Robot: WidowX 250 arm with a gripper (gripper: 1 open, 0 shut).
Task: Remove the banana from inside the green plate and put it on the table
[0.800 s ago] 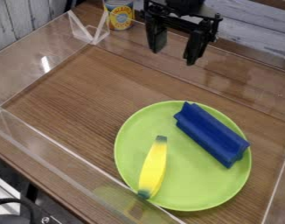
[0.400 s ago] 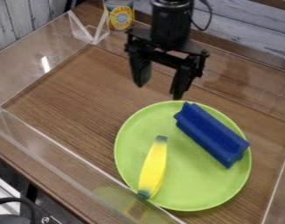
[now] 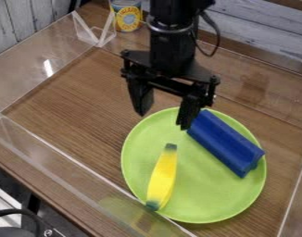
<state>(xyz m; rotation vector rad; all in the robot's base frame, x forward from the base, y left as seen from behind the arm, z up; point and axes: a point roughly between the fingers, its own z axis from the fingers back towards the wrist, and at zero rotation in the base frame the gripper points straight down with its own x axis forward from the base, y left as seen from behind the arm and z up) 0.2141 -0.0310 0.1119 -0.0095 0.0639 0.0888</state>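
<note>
Best to bring the gripper (image 3: pixel 165 107) down over the middle of the banana (image 3: pixel 162 176), with one finger on each long side, so the pads close across the narrow width rather than along the curve. Worth turning the wrist first, since the banana runs roughly along the line from the fingers toward the near rim, and keeping well off the blue block (image 3: pixel 223 142), which lies just below and beside the left-hand finger. Once closed, lift straight up to clear the shallow rim of the green plate (image 3: pixel 136 153), then carry out over bare wood of the table (image 3: pixel 67 93) before letting go.

Pointing straight down, fingers spread wide and holding nothing, tips hanging above the far rim of the plate. Banana lying flat inside the plate, below and nearer the camera than the fingertips, apart from them, its dark tip toward the fingers
</note>
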